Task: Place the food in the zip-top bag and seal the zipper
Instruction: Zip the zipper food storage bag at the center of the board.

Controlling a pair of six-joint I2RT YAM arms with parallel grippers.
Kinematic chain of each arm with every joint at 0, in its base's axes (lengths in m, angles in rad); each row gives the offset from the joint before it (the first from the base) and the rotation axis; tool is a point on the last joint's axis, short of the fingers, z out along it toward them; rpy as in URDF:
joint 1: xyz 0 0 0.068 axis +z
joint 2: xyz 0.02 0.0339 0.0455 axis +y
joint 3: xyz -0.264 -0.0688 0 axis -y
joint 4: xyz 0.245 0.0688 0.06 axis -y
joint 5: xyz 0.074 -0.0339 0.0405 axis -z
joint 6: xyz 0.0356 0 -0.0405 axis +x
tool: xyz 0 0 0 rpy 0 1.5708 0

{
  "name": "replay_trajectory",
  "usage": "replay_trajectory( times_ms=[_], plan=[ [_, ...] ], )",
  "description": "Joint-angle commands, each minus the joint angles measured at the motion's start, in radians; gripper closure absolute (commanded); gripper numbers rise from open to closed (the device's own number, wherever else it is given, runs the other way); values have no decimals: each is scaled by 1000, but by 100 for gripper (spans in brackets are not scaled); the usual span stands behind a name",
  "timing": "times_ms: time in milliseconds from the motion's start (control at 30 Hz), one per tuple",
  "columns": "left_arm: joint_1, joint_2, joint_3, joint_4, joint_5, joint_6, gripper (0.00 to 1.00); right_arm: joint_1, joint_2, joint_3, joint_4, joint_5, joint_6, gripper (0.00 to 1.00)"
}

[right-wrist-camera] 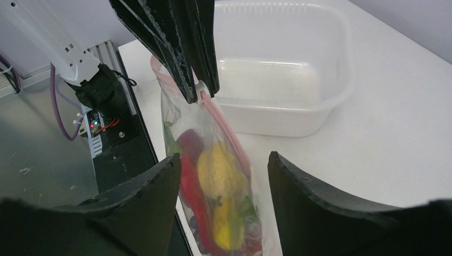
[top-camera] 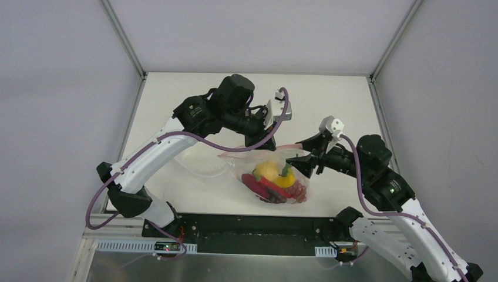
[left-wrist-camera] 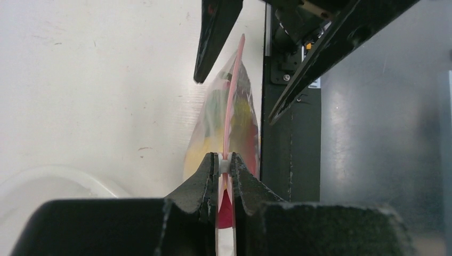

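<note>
Food [top-camera: 273, 179] is noted inside the bag [top-camera: 244, 167], at 12 o'clock of the arm bases; loading is judged done and sealing is in hand. At 2 o'clock of the food the right gripper [top-camera: 292, 153] is spread astride the zipper [left-wrist-camera: 233, 90] without touching it. At 12 o'clock the left gripper [left-wrist-camera: 224, 161] is pinched on that strip, with a tub [top-camera: 199, 167] at 9 o'clock. Next, the right jaws are judged to need closing on the strip and drawing along it.

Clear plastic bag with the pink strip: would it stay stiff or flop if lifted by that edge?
Probably floppy: the clear crinkly plastic bag wrinkles and sags below the left end effector pinching its pink-red zipper strip. Likely bottom-heavy, since the toy foods bunch low. It may swing if moved.
</note>
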Motion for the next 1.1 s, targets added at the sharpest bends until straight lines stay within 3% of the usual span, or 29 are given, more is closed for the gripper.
replay_trajectory(
  times_ms=[0, 100, 200, 333, 433, 567, 767, 1067],
  plan=[
    [-1, 21, 61, 7, 75, -12, 100, -6, 61, 50, 44, -76, -46, 36],
    [-3, 25, 62, 4, 75, -13, 100, -5, 98, 61, 50, -103, -58, 37],
    [-2, 24, 63, -8, 65, -8, 100, -5, 113, 65, 57, -135, -58, 46],
    [-2, 17, 55, -15, 48, -2, 100, -5, 104, 59, 69, -127, -50, 65],
    [-3, 11, 46, -21, 35, 1, 100, -6, 78, 47, 78, -102, -46, 84],
    [-2, -2, 32, -26, 13, 10, 100, -6, 46, 19, 103, -59, -29, 100],
    [-2, -40, -22, -53, -52, 30, 100, -6, 11, -21, 114, 69, -3, 100],
    [17, -117, -119, -44, -129, 40, 100, -7, -58, -73, 184, 139, 60, 100]
  ],
)
